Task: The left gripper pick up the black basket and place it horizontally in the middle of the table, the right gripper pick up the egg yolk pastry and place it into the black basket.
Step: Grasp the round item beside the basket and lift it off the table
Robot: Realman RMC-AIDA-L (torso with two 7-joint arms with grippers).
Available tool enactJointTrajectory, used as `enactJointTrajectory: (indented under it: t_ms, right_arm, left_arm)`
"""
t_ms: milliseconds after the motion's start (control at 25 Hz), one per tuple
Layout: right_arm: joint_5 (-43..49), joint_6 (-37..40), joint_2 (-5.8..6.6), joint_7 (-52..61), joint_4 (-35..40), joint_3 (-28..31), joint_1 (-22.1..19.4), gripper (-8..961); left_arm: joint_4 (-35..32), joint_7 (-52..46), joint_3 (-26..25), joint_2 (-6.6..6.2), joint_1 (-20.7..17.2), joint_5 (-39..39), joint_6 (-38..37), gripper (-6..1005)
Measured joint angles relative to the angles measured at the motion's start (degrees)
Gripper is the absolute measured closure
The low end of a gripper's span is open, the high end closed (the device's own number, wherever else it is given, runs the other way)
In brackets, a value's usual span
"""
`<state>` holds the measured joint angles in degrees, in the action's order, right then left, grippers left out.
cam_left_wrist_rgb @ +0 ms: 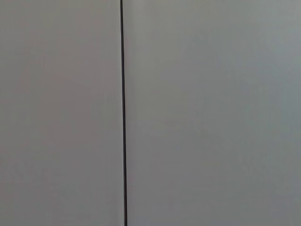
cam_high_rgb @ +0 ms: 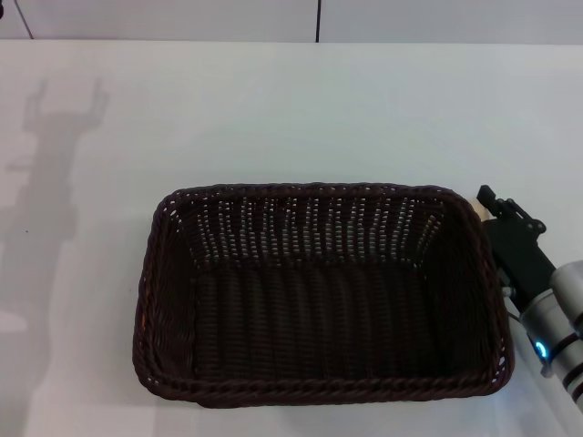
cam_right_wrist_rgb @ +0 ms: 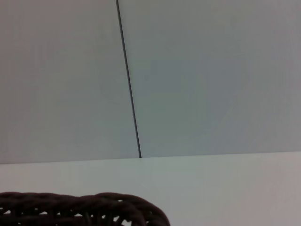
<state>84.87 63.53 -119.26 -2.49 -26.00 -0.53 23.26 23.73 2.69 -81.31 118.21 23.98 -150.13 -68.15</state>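
The white table [cam_high_rgb: 273, 109] has the black basket [cam_high_rgb: 319, 291] sitting flat on it, long side across, nothing inside. The right gripper [cam_high_rgb: 510, 228] is low, just off the basket's right rim, and a pale sliver that may be the egg yolk pastry [cam_high_rgb: 473, 208] peeks out between them. Can't tell how wide the claw is or whether it holds anything; the left gripper isn't visible.

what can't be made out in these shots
- Egg yolk pastry: only a pale sliver shows in the head view, behind the black basket rim and the right gripper; its shape cannot be read.
- Right gripper's jaws: open or shut is unclear in the head view; the right wrist view shows only basket rim, table and wall.
- Left gripper: in no view; the left wrist view shows only wall.
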Motion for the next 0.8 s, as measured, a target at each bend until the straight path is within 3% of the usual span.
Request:
enactJointTrajectory:
  t_ms: [560, 800]
  right_arm:
    - [-0.1, 3.5, 0.00, -0.4, 0.0, 0.0, -1.3, 862]
    - [-0.1, 4.3, 0.00, -0.4, 0.0, 0.5, -1.9, 930]
  left_arm:
    - [0.1, -0.1, 0.0, 0.00, 0.2, -0.9, 0.1, 183]
    - [0.1, -0.1, 0.0, 0.00, 0.2, -1.2, 0.1, 183]
